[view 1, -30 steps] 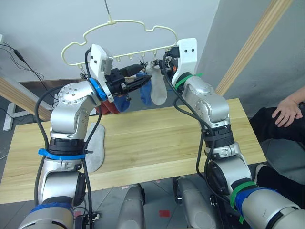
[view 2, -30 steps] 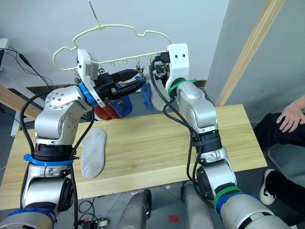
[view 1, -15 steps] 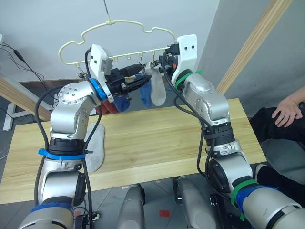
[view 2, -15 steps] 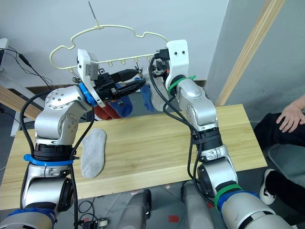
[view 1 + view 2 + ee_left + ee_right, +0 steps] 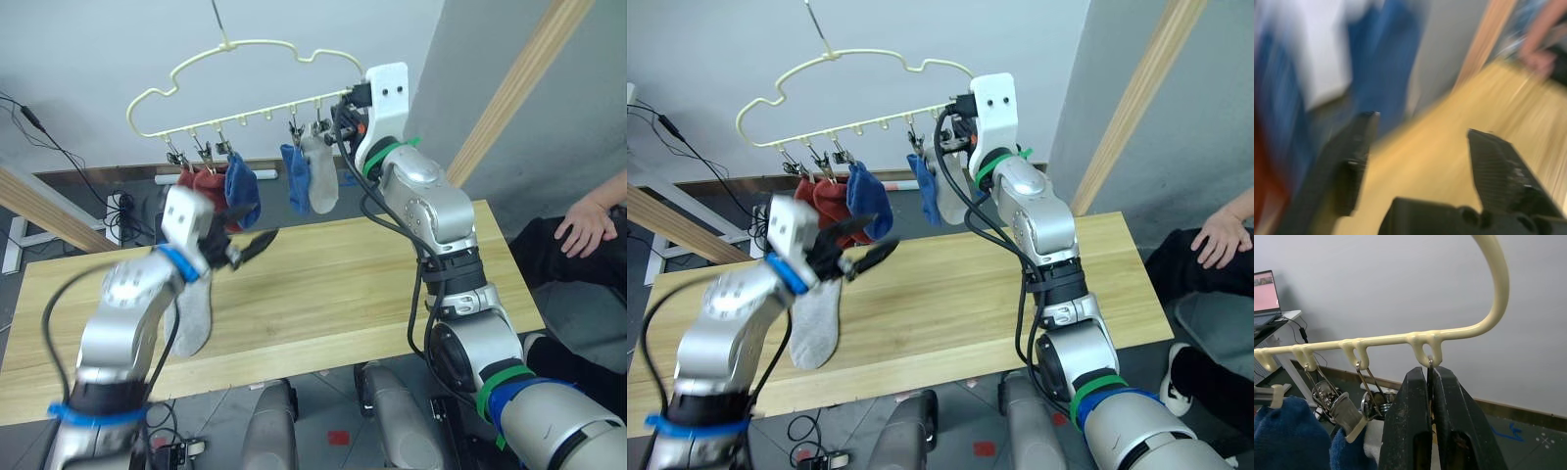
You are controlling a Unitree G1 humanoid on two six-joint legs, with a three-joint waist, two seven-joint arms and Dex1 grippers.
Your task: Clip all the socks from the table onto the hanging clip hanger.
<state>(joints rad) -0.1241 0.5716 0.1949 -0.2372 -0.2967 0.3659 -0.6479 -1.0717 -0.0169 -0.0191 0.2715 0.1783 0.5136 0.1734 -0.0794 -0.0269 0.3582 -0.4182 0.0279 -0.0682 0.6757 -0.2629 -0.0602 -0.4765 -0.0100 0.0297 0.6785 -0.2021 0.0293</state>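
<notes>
The pale yellow clip hanger (image 5: 257, 49) hangs above the table (image 5: 333, 284). Clipped to it from left to right are two rust red socks (image 5: 198, 182), a blue sock (image 5: 242, 191), another blue sock (image 5: 295, 178) and a light grey sock (image 5: 321, 176). Another grey sock (image 5: 194, 311) lies flat on the table's left part. My left gripper (image 5: 251, 249) is moving fast, open and well above the table, beside that sock and below the hanging ones. At the hanger's right end my right gripper (image 5: 1429, 382) is shut on a metal clip (image 5: 1429, 363).
Light-wood poles of a frame slant at the right (image 5: 514, 93) and at the left (image 5: 44, 196). A person's hand (image 5: 588, 223) rests beyond the table's right end. Cables and a stand sit on the floor behind the table.
My left arm has come down from the hanger but is still well above the table, its fingers now apart, leaving the light grey sock hanging from a clip. The right gripper has stayed at the hanger's right end.
</notes>
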